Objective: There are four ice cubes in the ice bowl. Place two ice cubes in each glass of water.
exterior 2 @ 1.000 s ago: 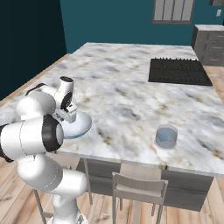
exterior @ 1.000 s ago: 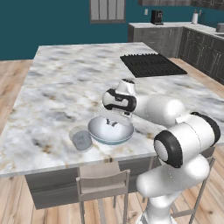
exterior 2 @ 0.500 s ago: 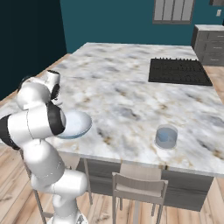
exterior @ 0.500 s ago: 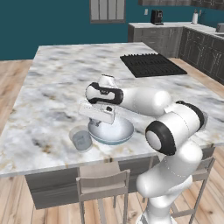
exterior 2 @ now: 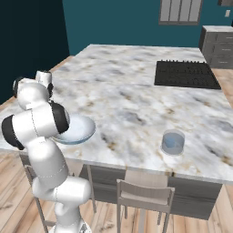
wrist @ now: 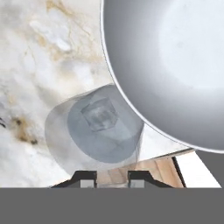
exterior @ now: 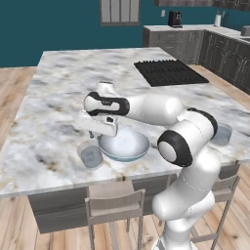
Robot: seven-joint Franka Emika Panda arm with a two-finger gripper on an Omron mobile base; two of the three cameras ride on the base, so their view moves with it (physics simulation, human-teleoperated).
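Hand (exterior: 92, 131) above glass of water (exterior: 91, 154), pointing down, fingers slightly parted, holding an ice cube.

We see a marble island counter (exterior: 58, 83) with a black cooktop (exterior: 168, 72) set in it, two grey chairs (exterior 2: 144, 196) tucked beneath, wood flooring (exterior: 12, 83), and teal walls (exterior: 49, 24).

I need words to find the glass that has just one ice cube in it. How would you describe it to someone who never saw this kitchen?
Start at the marble island and find the wide, shallow ice bowl near its front edge. The glass stands just beside the bowl, toward the island end away from the black cooktop. Unlike the other glass, which stands alone far from the bowl, it is close to the bowl.
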